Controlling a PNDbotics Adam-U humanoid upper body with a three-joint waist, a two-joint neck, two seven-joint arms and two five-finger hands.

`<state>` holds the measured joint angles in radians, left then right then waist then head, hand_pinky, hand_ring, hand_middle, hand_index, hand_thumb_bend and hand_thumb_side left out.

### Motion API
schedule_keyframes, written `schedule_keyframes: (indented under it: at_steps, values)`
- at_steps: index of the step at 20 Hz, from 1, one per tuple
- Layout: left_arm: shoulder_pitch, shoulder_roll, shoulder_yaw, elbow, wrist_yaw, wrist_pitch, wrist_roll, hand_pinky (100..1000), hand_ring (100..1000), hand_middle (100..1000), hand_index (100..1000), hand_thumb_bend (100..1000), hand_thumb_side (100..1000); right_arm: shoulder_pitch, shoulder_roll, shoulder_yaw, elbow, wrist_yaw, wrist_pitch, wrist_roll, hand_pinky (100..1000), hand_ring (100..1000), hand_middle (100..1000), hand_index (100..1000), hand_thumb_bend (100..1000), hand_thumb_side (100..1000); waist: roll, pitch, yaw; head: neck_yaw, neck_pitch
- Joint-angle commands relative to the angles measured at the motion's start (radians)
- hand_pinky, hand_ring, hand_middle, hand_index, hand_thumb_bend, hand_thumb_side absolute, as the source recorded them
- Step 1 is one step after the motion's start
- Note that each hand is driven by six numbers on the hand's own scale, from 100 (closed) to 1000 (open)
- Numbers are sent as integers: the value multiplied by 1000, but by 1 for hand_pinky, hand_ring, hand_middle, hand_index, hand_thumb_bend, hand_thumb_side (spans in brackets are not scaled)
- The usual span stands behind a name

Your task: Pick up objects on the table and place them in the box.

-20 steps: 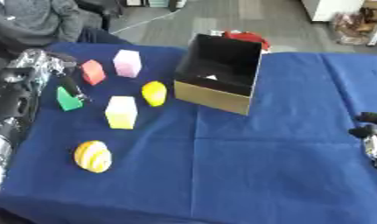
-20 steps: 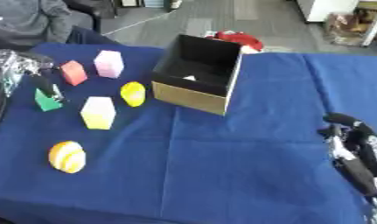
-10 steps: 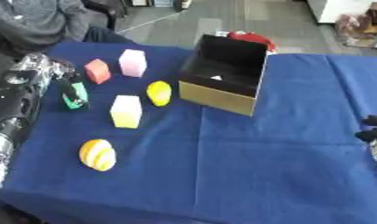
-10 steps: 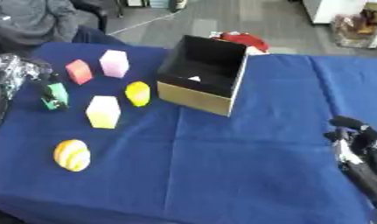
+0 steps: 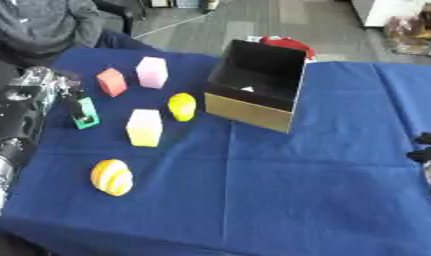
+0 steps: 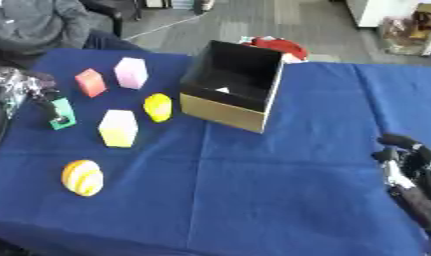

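Left hand [image 5: 57,90] now closer to green block [image 5: 84,113], touching; grip cannot be told. Pickup apparently beginning; box [image 5: 253,85] awaiting. Right hand [image 6: 409,165] idle, fingers relaxed.

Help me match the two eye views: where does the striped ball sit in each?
Left eye view: striped ball at lower left, nearest the table's front edge.
Right eye view: the same ball at lower left, a bit further left.
Shared landmark: in both it lies below the pale yellow block, diagonally down-left of the box.

obstacles: box [image 5: 258,85] mid-table, blocks to its left | free: cloth [image 5: 280,190] in front
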<state>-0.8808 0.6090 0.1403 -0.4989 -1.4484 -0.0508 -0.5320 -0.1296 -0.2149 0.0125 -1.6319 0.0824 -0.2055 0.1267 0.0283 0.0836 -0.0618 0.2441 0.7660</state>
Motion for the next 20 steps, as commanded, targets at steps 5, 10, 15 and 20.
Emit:
schedule_keyframes:
  at_steps: [5, 10, 15, 20]
  values:
    - [-53, 46, 70, -205, 95, -8, 53, 718, 472, 358, 577, 100, 236, -2, -17, -7, -8, 5, 0, -5, 760, 668, 737, 802, 100, 430, 12, -31, 1, -5, 4]
    - [-125, -8, 86, -353, 204, -38, 31, 716, 471, 348, 575, 100, 229, 1, -15, -3, -6, 4, 0, -3, 760, 669, 737, 803, 100, 428, 13, -33, 2, -9, 4]
    - [-214, -163, 8, -359, 219, -109, -2, 718, 482, 364, 589, 100, 233, -2, -10, 3, -4, 2, -1, 4, 760, 669, 737, 803, 100, 428, 3, -34, -9, -12, 4]
    - [-296, -336, -35, -310, 194, -144, 7, 717, 482, 363, 589, 100, 234, -5, -5, 8, 2, -3, -2, 7, 760, 669, 737, 803, 100, 424, -9, -31, -19, -8, 4]
